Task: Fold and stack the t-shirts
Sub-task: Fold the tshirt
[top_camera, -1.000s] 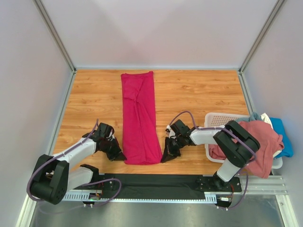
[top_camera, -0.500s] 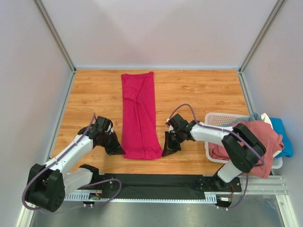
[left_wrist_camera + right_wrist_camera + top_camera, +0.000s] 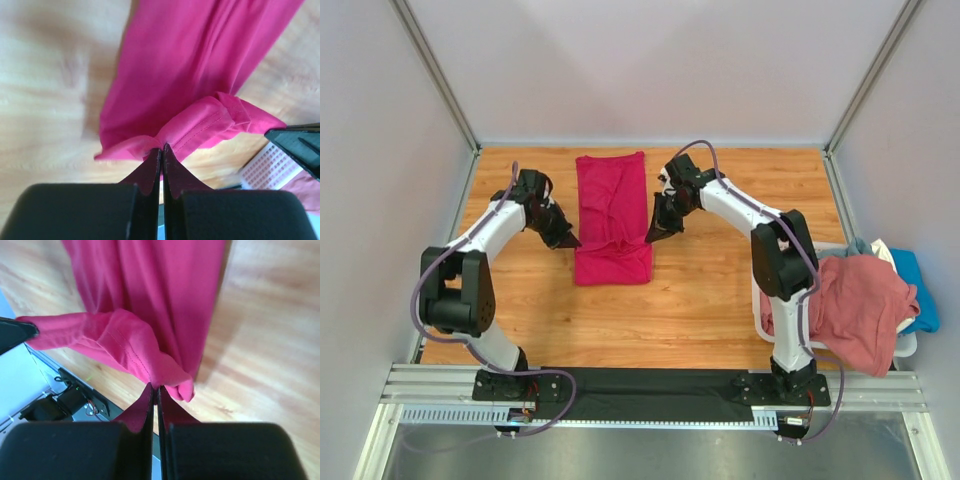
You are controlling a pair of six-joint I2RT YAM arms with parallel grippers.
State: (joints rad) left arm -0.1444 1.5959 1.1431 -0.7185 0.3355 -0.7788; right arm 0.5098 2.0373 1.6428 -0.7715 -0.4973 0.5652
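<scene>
The magenta-red t-shirt [image 3: 611, 215] lies as a long strip on the wooden table, with its near end lifted and carried back over its middle. My left gripper [image 3: 572, 243] is shut on the hem's left corner [image 3: 150, 146]. My right gripper [image 3: 650, 240] is shut on the hem's right corner [image 3: 165, 375]. Both hold the hem above the shirt's lower layer. The hem sags between the two grippers in both wrist views. A dusty pink shirt [image 3: 865, 305] hangs over the basket, with a blue shirt [image 3: 915, 285] and a whitish shirt [image 3: 880, 250] behind it.
A white lattice basket [image 3: 785, 252] stands at the table's right edge; it also shows in the left wrist view [image 3: 270, 167]. White walls stand close around the table. A black strip [image 3: 650, 385] and metal rail run along the near edge.
Both grippers have moved away from the near edge toward the far wall, carrying the shirt's near hem with them. The shirt now looks about two-thirds as long.
</scene>
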